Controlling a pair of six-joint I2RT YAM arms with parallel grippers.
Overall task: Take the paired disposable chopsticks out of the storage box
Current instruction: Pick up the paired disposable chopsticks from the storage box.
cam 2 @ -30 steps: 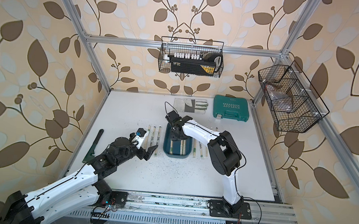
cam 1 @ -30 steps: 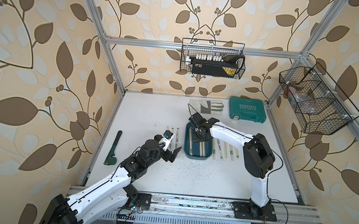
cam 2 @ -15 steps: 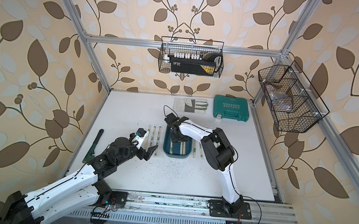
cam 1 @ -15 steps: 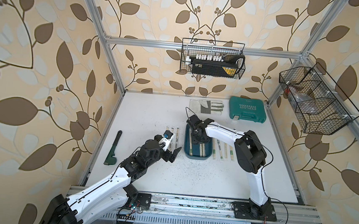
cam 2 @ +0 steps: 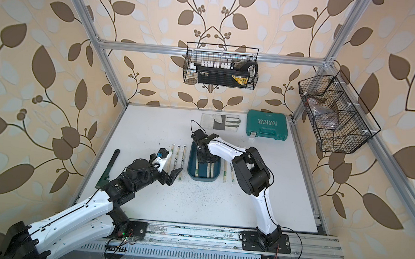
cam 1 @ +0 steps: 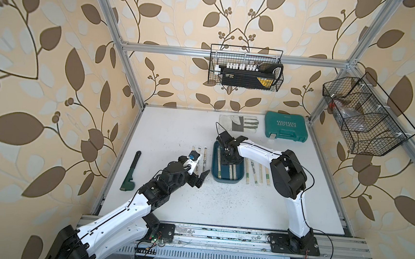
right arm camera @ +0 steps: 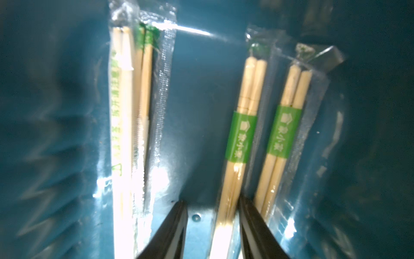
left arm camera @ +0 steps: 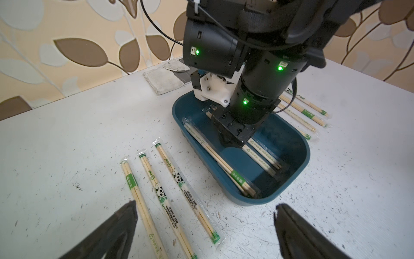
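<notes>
Nearest, the left arm's black tool (left arm camera: 205, 210) hangs with its jaws spread wide and empty over the scuffed white worktop (cam 1: 220, 207). It sits above the near ends of three sleeved pale-wood chopstick pairs (left arm camera: 161, 192) lying in a row just left of the shallow dark teal plastic storage box (left arm camera: 300, 166). It is best kept there, clear of the box.

Further in, the right arm's black tool (right arm camera: 211, 204) reaches down inside the box. Its jaws stand apart on either side of one green-banded pale-wood pair in a clear sleeve (right arm camera: 240, 134). One finger sits against that pair, in the narrow gap to a second green-banded pair (right arm camera: 282, 132) just beside it. The other finger has bare box floor between it and the sticks, so nothing is clamped yet. More sleeved pairs (right arm camera: 127, 112) lie along the opposite side of the box.

The step in hand looks like the pinch. To do it well, the jaws should close squarely across both sticks, low against the floor, so the slick sleeve does not slip out and the neighbour's film is not nipped too. The lift should then go straight up until the long pair clears the rim, since any off-centre grip would let it tilt. The row of pairs (cam 1: 255, 173) just right of the box looks the natural place to set it.

At the far edge, a grey work glove (cam 1: 242, 124) and a green lettered tool case (cam 1: 285, 127) sit well apart from all this.
</notes>
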